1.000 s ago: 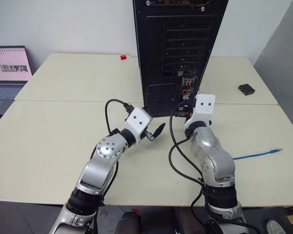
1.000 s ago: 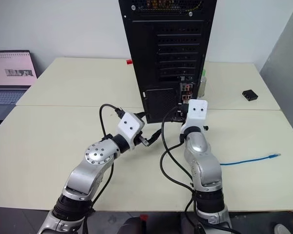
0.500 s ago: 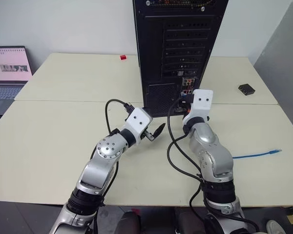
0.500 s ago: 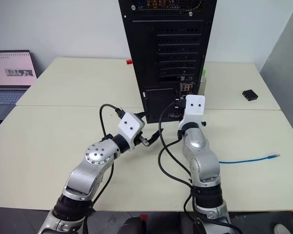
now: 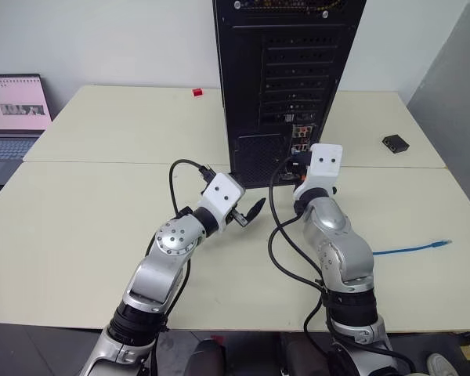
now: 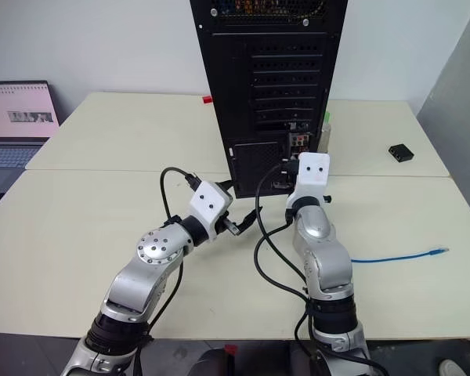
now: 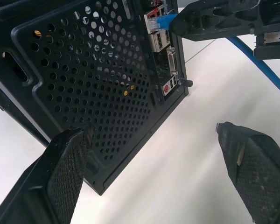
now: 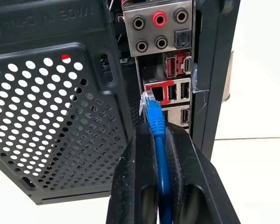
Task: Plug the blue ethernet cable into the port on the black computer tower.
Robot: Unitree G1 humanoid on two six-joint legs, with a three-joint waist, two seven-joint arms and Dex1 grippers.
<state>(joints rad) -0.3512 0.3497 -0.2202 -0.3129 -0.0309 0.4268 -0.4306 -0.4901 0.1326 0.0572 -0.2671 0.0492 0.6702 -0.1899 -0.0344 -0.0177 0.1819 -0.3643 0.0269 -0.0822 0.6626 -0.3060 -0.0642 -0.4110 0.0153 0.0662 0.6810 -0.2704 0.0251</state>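
The black computer tower (image 5: 286, 78) stands on the table with its rear face toward me. My right gripper (image 8: 156, 133) is shut on the blue ethernet cable (image 8: 157, 122) just behind its plug. The plug's tip (image 8: 147, 100) sits at the mouth of the port (image 8: 152, 94), a red-rimmed socket in the connector strip (image 5: 299, 141). I cannot tell whether it is seated. The cable's loose end (image 5: 411, 249) lies on the table at the right. My left gripper (image 7: 151, 133) is open and empty, low beside the tower's vent grille (image 7: 98, 88).
A laptop (image 5: 14, 117) stands open at the far left edge. A small black box (image 5: 395, 142) lies at the back right, and a small red item (image 5: 197, 92) left of the tower. Black arm cables (image 5: 278, 235) loop between my arms.
My right gripper has edged slightly toward the tower's connector strip with the cable in it. The left arm has not moved.
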